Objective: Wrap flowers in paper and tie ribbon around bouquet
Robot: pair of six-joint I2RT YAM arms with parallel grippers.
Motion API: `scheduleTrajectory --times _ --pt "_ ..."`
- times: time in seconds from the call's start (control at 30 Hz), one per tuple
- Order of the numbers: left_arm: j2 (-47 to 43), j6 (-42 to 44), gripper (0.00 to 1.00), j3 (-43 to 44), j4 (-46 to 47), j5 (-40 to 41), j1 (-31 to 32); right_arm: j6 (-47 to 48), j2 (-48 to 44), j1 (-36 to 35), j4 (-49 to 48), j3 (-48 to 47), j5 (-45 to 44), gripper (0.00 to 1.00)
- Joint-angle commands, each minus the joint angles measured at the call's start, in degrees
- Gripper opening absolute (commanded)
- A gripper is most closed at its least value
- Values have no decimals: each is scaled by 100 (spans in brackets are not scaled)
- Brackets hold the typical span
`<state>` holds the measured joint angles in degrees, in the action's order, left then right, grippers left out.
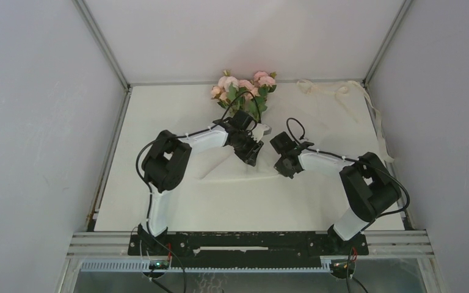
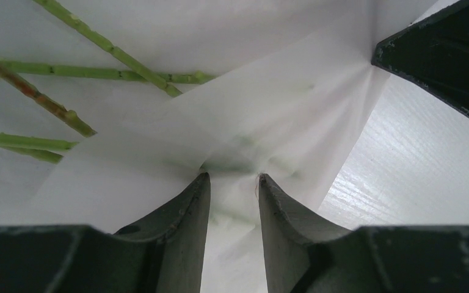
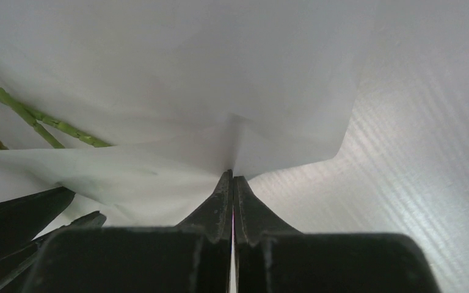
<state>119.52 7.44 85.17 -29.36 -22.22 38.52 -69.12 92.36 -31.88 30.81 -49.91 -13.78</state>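
Note:
The pink flowers (image 1: 242,88) lie at the back middle of the table, their green stems (image 2: 116,52) running down onto the white paper (image 2: 269,116). My left gripper (image 2: 232,180) is partly open around a bunched fold of the paper, and a greenish shade of stems shows through between its fingers (image 2: 186,213). Just to the right, my right gripper (image 3: 232,174) is shut flat on the paper's edge (image 3: 220,91), with creases fanning out from its tips. In the top view the left gripper (image 1: 248,149) and right gripper (image 1: 281,160) stand close together. The cream ribbon (image 1: 336,88) lies loose at the back right.
The ribbon trails down along the right wall (image 1: 380,125). Grey walls and metal frame posts enclose the white table (image 1: 159,110) on three sides. The right gripper's black finger (image 2: 439,55) shows at the left wrist view's upper right.

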Motion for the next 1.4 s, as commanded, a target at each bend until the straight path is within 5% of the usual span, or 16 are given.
scheduleTrajectory --times 0.0,0.23,0.53,0.73,0.87,1.03,1.37 --pt "170 -66 41 -61 -1 149 -57 842 43 -337 871 -316 -1585 0" --pt "293 -140 41 -4 40 19 -167 1511 41 -1044 1289 -960 -2710 0" --pt "610 -347 41 108 22 -173 -241 2795 -37 -1921 331 -1019 -2991 0" --pt "569 -357 41 46 73 -174 -253 1431 -485 -1500 287 -200 -1978 65" --pt "584 -356 41 54 80 -178 -254 792 -1046 -832 -757 793 -773 79" --pt "578 -349 41 53 75 -199 -253 535 -1051 -101 -1763 1364 -26 79" --pt "533 -333 41 43 57 -175 -258 -16 -1004 125 -1426 1370 -650 61"
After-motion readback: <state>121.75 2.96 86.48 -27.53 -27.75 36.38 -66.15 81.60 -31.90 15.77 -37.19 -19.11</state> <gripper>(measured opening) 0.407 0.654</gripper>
